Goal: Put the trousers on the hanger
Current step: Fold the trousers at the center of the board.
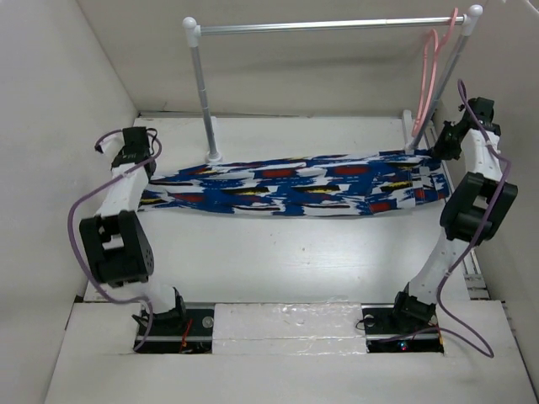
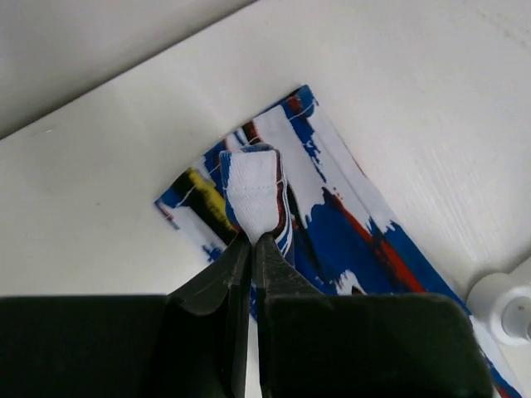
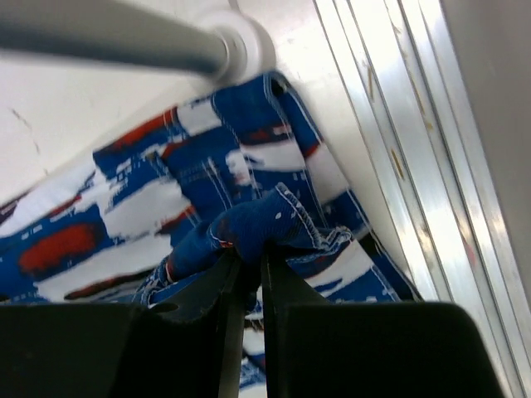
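The blue printed trousers (image 1: 295, 187) lie stretched across the table from left to right. My left gripper (image 1: 148, 165) is shut on their left end, a fold of pale lining (image 2: 253, 192) pinched between its fingers. My right gripper (image 1: 438, 151) is shut on a bunched blue fold at the waistband end (image 3: 265, 228). The pink hanger (image 1: 431, 71) hangs by its hook from the right end of the silver rail (image 1: 328, 26), just above my right gripper.
The rail's left white post (image 1: 205, 93) stands behind the trousers, its foot (image 2: 506, 303) beside the cloth. The right post's base (image 3: 241, 46) is by the waistband. A metal track (image 3: 406, 157) runs along the right wall. White walls enclose the table.
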